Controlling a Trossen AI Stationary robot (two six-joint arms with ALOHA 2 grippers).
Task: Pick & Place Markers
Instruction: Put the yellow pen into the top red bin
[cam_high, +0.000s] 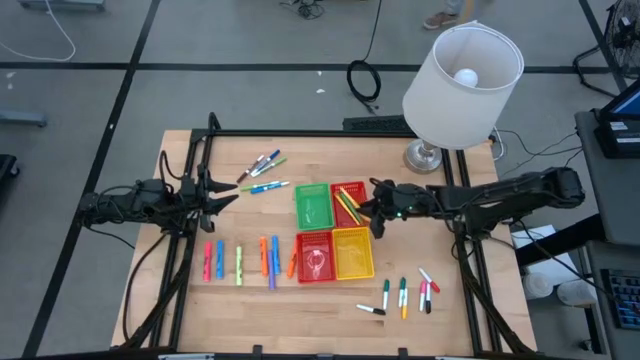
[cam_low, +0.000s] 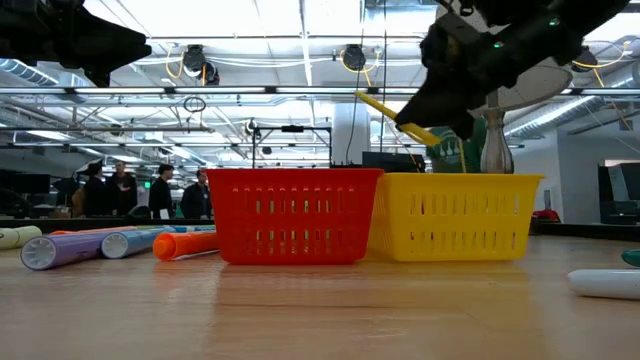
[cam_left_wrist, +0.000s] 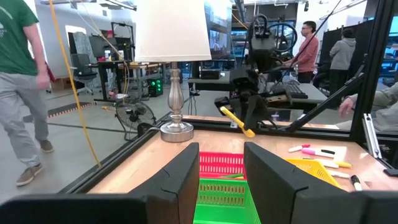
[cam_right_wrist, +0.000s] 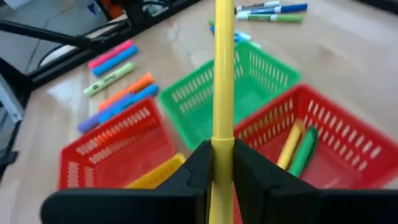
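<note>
My right gripper hangs over the four baskets, shut on a yellow marker, which also shows in the low view. Below it are a green basket, a far red basket holding a yellow and a green marker, a near red basket and a yellow basket. My left gripper is open and empty at the table's left, pointing at the baskets. Loose markers lie flat on the table at the near left, the far left and the near right. My right gripper pinches the yellow marker between its two fingers near one end. The fingers come from the table's right, slanting down, and the marker runs across them, sticking out on both sides. The marker is tilted and lifted clear above the baskets.
A white-shaded lamp stands at the table's far right corner, close behind my right arm. A black frame runs along the table's edges. People stand in the room beyond the table.
</note>
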